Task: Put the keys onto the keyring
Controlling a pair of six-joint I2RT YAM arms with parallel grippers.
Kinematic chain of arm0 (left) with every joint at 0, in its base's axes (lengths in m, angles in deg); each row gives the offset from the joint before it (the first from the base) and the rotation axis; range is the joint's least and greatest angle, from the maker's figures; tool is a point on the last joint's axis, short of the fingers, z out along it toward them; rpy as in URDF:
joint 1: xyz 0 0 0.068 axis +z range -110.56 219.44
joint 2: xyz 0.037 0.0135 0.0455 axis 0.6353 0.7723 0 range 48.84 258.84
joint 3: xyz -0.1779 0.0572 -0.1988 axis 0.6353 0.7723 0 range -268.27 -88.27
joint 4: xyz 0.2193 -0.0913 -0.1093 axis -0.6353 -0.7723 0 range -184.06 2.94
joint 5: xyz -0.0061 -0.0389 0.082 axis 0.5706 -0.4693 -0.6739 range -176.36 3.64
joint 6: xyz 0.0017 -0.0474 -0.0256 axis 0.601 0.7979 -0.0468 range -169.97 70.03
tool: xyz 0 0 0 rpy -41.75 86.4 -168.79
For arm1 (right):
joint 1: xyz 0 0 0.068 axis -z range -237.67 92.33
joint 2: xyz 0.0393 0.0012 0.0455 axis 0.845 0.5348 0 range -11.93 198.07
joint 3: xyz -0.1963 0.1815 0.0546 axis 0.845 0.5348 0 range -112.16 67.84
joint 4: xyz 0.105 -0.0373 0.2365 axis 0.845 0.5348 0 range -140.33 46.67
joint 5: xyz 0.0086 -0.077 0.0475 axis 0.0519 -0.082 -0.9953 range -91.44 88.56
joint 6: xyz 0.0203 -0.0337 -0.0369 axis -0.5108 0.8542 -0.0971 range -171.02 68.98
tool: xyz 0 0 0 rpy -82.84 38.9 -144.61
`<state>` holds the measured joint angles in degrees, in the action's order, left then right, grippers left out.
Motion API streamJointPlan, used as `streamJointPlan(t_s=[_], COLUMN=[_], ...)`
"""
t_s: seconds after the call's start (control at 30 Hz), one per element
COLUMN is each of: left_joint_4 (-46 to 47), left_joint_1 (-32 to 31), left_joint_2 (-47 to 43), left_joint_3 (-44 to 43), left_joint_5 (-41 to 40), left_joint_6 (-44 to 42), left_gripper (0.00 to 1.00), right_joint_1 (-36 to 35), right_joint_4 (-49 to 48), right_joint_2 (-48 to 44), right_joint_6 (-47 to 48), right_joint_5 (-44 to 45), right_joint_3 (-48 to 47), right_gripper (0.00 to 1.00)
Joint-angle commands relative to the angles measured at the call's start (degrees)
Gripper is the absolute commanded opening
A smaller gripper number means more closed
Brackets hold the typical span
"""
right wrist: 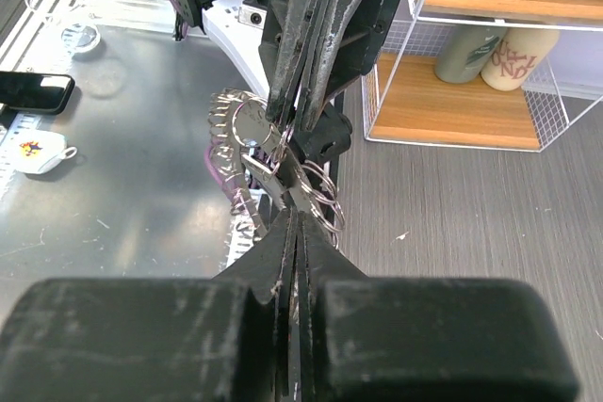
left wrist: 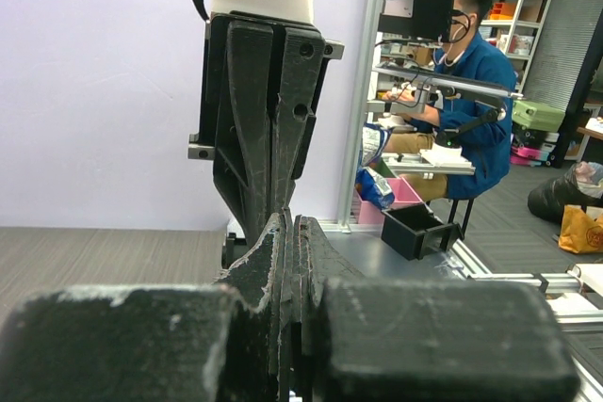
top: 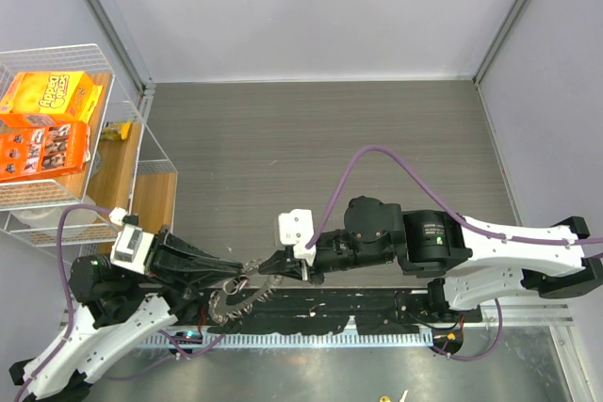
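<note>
Keyring point(top: 230, 298) hangs between left gripper point(top: 245, 276) and right gripper point(top: 264, 266)

From above, both arms reach to the near edge of the grey table point(top: 330, 129), at about 7 o'clock from its middle. The left gripper comes from 8 o'clock and the right gripper from 3 o'clock, and their tips meet almost nose to nose. The jaws of both are pressed fully together, with no gap visible between the fingers.

The keyring is in the air exactly at this meeting point. In the right wrist view its small silvery keys point(right wrist: 224, 124) spread like a toothed wheel at 9 o'clock from the left tips, and thin wire loops lie at 3 o'clock from the right tips. More keys dangle as a chain toward 7 o'clock in the top view. Which jaws pinch the ring and which pinch a single key, I cannot tell; the metal parts overlap too much.

A wire rack point(top: 141, 152) with orange cereal boxes point(top: 47, 124) stands at 9 o'clock of the table. A black phone point(right wrist: 33, 91) lies on the metal surface, well apart.
</note>
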<state>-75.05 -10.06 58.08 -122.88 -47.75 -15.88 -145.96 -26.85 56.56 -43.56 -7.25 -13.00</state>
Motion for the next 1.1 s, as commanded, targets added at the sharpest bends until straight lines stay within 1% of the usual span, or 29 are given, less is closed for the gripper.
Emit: streamJointPlan(t_s=[0.0, 0.03, 0.07, 0.1, 0.2, 0.33, 0.4, 0.53, 0.63, 1.07], left_joint_4=[4.25, 4.25, 4.34, 4.34, 4.34, 4.25, 4.25, 4.16, 5.12, 6.8], left_joint_1=[-0.08, -0.08, -0.08, -0.08, -0.08, -0.08, -0.08, -0.08, -0.08, -0.08], left_joint_2=[0.87, 0.96, 0.96, 1.05, 1.31, 1.66, 1.66, 1.93, 2.1, 3.51], left_joint_3=[-0.46, -0.54, -0.55, -0.55, -0.46, -0.72, -0.81, -0.72, -0.2, 0.42], left_joint_5=[-0.64, -0.73, -0.73, -0.64, -0.73, -0.64, -0.55, -0.64, -0.64, -0.73], left_joint_6=[0.19, 0.19, 0.28, 0.28, 0.1, 0.02, 0.1, 0.02, 0.54, 0.98], left_gripper=[0.0, 0.0, 0.0, 0.0, 0.0, 0.0, 0.0, 0.0, 0.0, 0.0], right_joint_1=[-0.3, -0.3, -0.3, -0.3, -0.3, -0.39, -0.3, -0.3, -0.3, -0.3], right_joint_4=[-3.01, -2.75, -2.83, -2.83, -2.83, -1.26, -0.81, -0.81, -1.16, 0.94], right_joint_2=[-1.34, -1.51, -1.6, -1.95, -2.48, -3.62, -4.5, -6.0, -5.74, -0.82], right_joint_6=[0.36, 0.36, 0.18, 0.01, -0.17, 0.18, 0.45, 0.62, 0.36, 2.81], right_joint_5=[1.14, 1.41, 1.93, 2.11, 2.99, 3.43, 3.95, 3.61, 2.73, 0.44], right_joint_3=[0.24, 0.24, 0.33, 0.42, 0.42, 0.51, 0.59, 1.21, 0.68, -4.15], right_gripper=[0.06, 0.05, 0.08, 0.11, 0.27, 0.39, 0.43, 0.47, 0.47, 0.5])
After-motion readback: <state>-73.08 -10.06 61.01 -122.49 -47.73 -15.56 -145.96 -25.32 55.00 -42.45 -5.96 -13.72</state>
